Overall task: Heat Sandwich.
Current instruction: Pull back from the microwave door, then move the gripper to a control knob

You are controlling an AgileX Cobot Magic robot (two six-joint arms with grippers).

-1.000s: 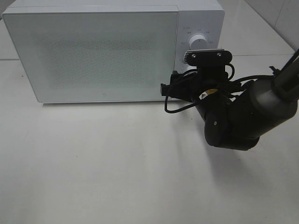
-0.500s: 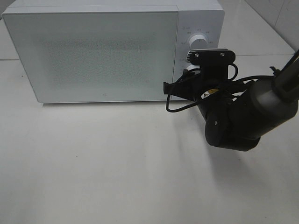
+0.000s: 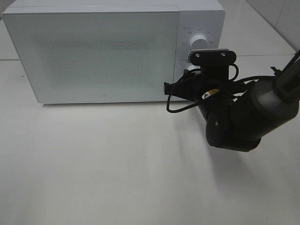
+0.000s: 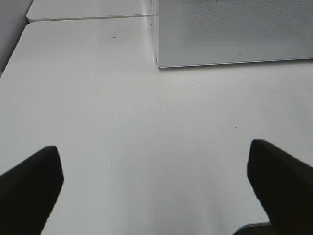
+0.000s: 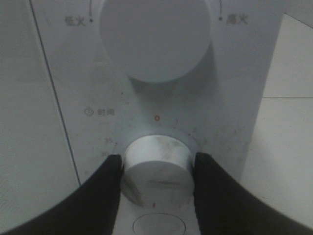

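Observation:
The sandwich is out of view. The white microwave (image 3: 93, 51) stands at the back of the table with its door closed. My right gripper (image 5: 156, 169) is at the control panel, its two black fingers (image 5: 105, 196) pressed against both sides of the lower round timer knob (image 5: 156, 171). In the high view that gripper (image 3: 188, 71) is mostly hidden behind the wrist camera bracket. The larger upper knob (image 3: 199, 41) is untouched. My left gripper (image 4: 156, 191) hovers open over bare table in front of the microwave's left corner (image 4: 159, 61), holding nothing.
The white table (image 3: 93, 164) spreads in front of the microwave. An oval button (image 5: 159, 226) sits just below the gripped knob. The right arm's bulky black body (image 3: 239, 117) hangs over the table's right side. A second white tabletop (image 4: 88, 10) lies beyond a seam.
The right gripper has edged slightly toward the control panel and its jaws have come together on the lower knob. The left gripper has not moved.

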